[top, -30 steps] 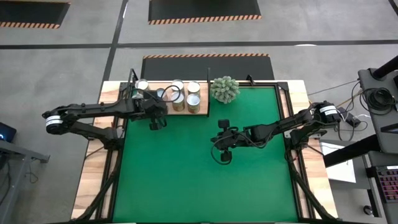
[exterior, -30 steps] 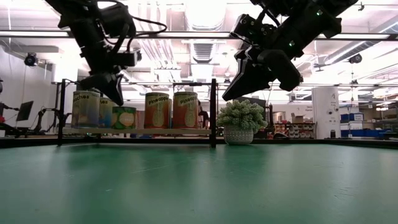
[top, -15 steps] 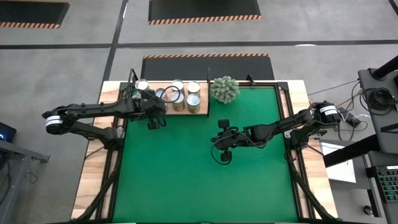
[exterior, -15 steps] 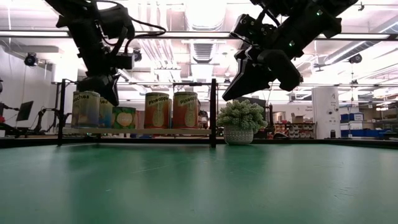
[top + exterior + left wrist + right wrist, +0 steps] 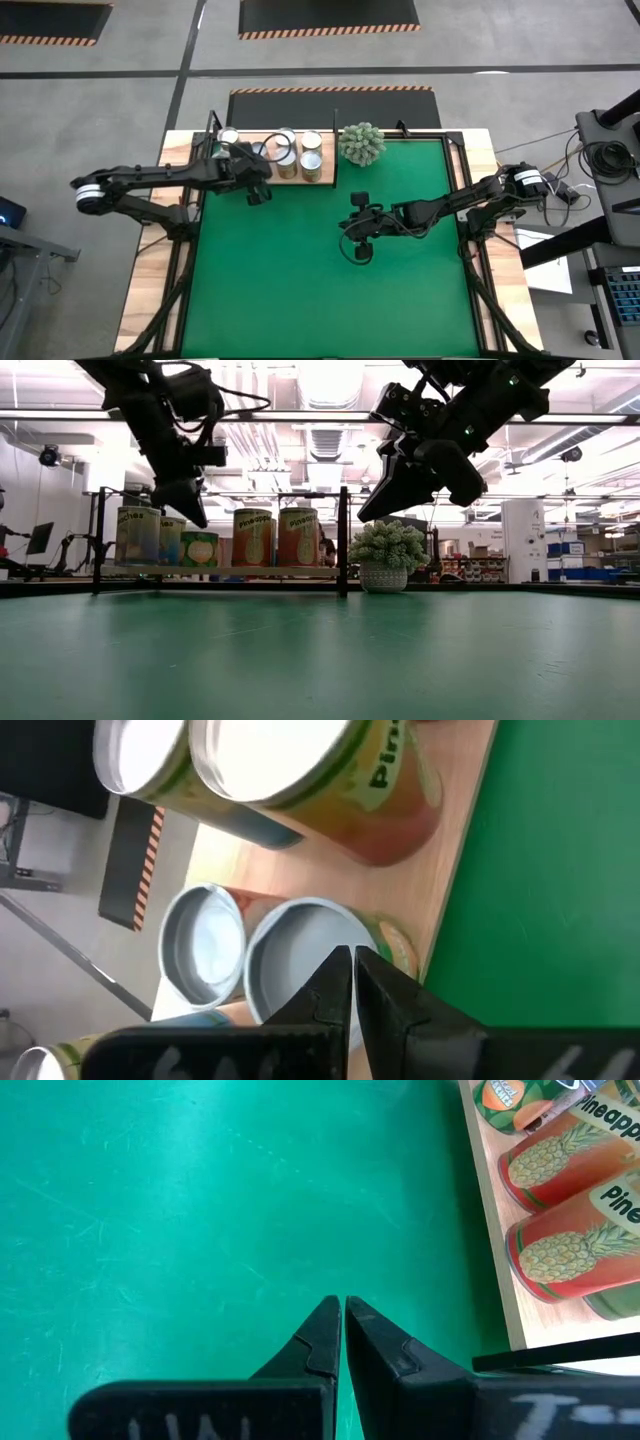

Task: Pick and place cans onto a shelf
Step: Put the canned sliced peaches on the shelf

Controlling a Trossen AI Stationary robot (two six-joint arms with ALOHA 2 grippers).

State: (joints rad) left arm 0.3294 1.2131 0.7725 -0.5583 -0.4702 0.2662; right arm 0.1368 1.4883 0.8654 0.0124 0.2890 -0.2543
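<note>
Several cans stand upright on the pale wooden shelf [image 5: 327, 174] at the far left of the table. They include two tall pineapple cans [image 5: 252, 538] [image 5: 297, 537], a short green-labelled can [image 5: 200, 548] and a tall can [image 5: 138, 535] at the left end. My left gripper [image 5: 256, 191] is shut and empty. It hovers by the shelf's near edge, above the short can's silver top [image 5: 295, 945]. My right gripper [image 5: 359, 247] is shut and empty, raised above the middle of the green mat [image 5: 200, 1200].
A spiky grey-green plant ball in a pot [image 5: 361, 144] stands just right of the shelf, beyond a dark upright post [image 5: 343, 540]. The green mat covers the table between the two arms. Bare wooden table edges [image 5: 150, 260] flank the mat.
My left gripper has moved a little toward the table's right edge along the shelf's near side, staying shut and above the cans. The cans have not moved.
</note>
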